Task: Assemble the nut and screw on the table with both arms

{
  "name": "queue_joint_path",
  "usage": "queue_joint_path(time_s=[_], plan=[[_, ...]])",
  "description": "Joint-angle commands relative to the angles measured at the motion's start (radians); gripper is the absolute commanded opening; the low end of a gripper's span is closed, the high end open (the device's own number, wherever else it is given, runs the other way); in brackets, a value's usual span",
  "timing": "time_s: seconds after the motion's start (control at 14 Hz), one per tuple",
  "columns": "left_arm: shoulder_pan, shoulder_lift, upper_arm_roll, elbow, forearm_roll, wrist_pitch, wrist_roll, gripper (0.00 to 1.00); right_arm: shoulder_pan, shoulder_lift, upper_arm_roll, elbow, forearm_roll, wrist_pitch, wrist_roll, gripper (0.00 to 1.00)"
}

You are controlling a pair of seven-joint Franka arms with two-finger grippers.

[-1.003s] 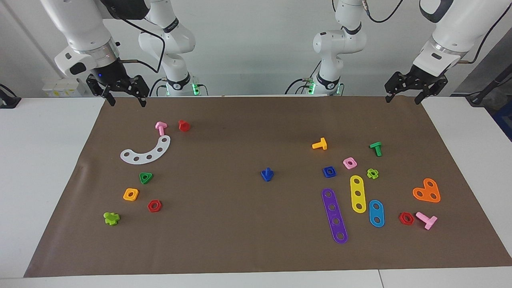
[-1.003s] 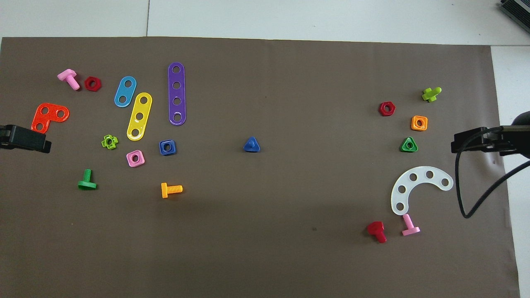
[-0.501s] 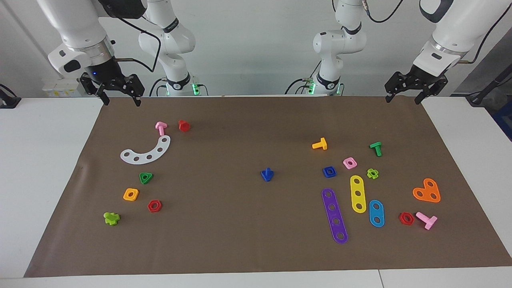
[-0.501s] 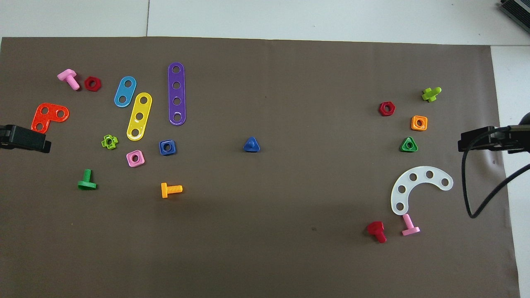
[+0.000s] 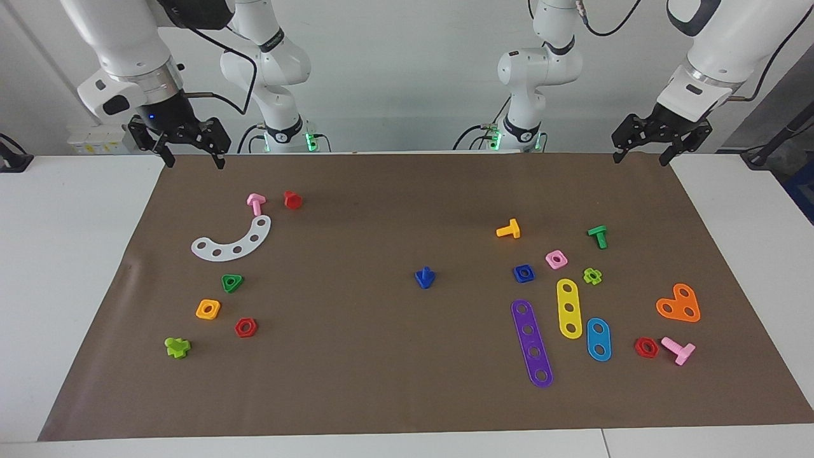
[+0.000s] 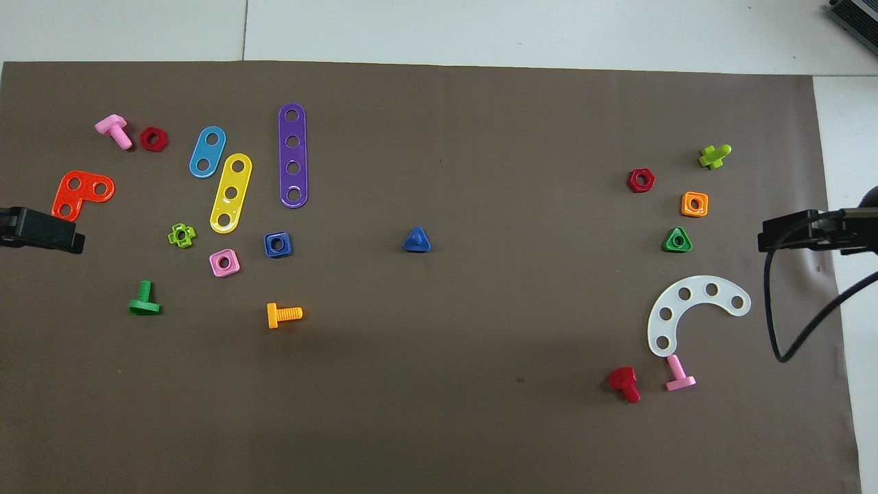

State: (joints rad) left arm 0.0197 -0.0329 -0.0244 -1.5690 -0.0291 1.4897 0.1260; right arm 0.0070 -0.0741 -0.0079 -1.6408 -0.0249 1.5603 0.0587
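Right now the nut [image 5: 523, 273] lies flat at centre-right of the facing view, with the screw [image 5: 425, 278] head-down, shank up, at mid-frame beside it, both on the desk [image 5: 381, 381]. The left gripper [image 5: 641, 158] at upper right is nearer the nut. The right gripper [image 5: 194, 163] hangs at upper left; both have fingers apart, empty, above the mat's top corners.

- Not seeing any readable text, labels, brand names, numbers or signs anywhere in either view.
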Motion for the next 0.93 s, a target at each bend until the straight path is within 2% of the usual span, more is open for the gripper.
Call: queue_joint_path(time_s=[0.0,0.36,0.64,0.86], plan=[[0.012,-0.005,-0.006,-0.003,-0.005,-0.013,0.003,1.00,-0.004,-0.018,0.005,-0.004,0.002,-0.013,-0.020,1.00],[-0.003,-0.005,-0.008,-0.009,-0.005,0.009,-0.022,1.00,-0.005,-0.020,0.003,-0.004,0.002,-0.013,-0.019,1.00],[-0.044,-0.045,-0.017,-0.155,-0.005,0.165,-0.083,1.00,-0.005,-0.020,0.003,-0.004,0.002,-0.013,-0.019,1.00],[-0.081,-0.033,-0.017,-0.239,-0.005,0.259,-0.132,1.00,-0.005,-0.020,0.003,-0.004,0.002,-0.013,-0.019,1.00]])
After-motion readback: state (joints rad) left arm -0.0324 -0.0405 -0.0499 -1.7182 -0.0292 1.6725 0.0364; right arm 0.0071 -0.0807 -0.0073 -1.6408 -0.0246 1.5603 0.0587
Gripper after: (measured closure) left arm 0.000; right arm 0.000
